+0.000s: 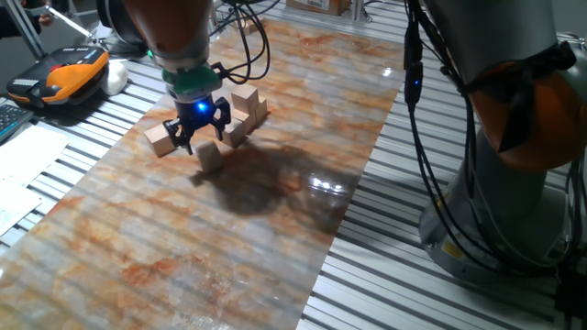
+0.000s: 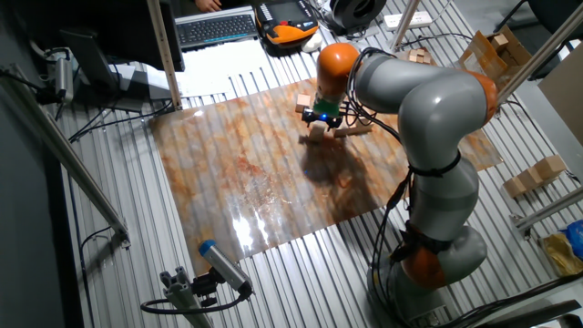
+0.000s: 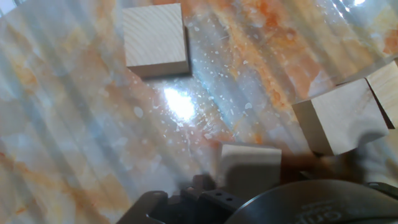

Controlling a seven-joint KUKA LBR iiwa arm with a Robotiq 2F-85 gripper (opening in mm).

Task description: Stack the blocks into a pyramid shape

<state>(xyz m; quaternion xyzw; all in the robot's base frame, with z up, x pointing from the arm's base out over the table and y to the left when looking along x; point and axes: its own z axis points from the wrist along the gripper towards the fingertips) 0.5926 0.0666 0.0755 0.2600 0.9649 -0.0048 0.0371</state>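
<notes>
Arm's black two-finger hand (image 1: 194, 136), blue light lit on its body, hangs low over the marbled orange-and-grey glossy tabletop (image 1: 229, 238). Fingers look spread in the fixed view; nothing seen between them. Whether they touch a block: cannot tell.

Landmark: lone small tan unpainted wooden cube (image 1: 210, 156), flat on the tabletop, just below and in front of the hand. In the hand view this appears to be the cube (image 3: 250, 168) closest to the fingers.

Second tan cube (image 1: 161, 139) lies just to the landmark's left, apart from it, beside the hand.

Cluster of tan cubes (image 1: 246, 108) sits behind and to the right of the landmark, near it; at least one rests on others. Exact count unclear, arm partly hides them.
</notes>
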